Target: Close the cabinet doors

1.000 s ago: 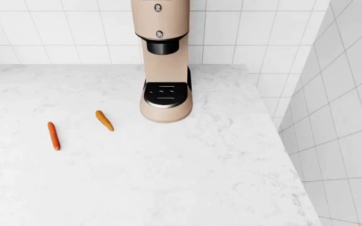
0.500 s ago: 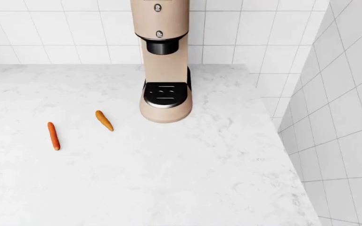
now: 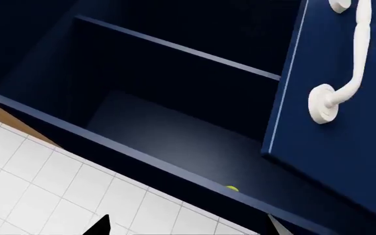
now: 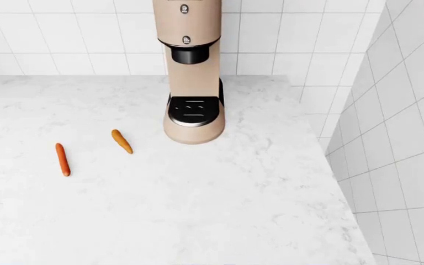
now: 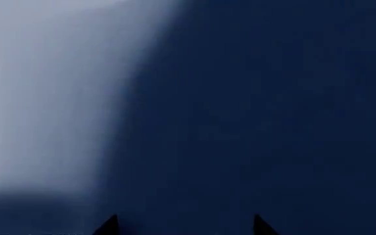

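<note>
In the left wrist view a dark blue cabinet stands open, showing a shelf and a shadowed inside. Its door is swung out beside the opening and carries a curved white handle. My left gripper is open, well short of the cabinet's frame, with only its two fingertips showing and nothing between them. In the right wrist view my right gripper is open too, its tips right up against a flat dark blue cabinet panel that fills the picture. Neither gripper shows in the head view.
A beige coffee machine stands at the back of the white marble counter, with two carrots to its left. A tiled wall closes the right side. A small yellow spot lies at the cabinet's frame edge, beside white tiles.
</note>
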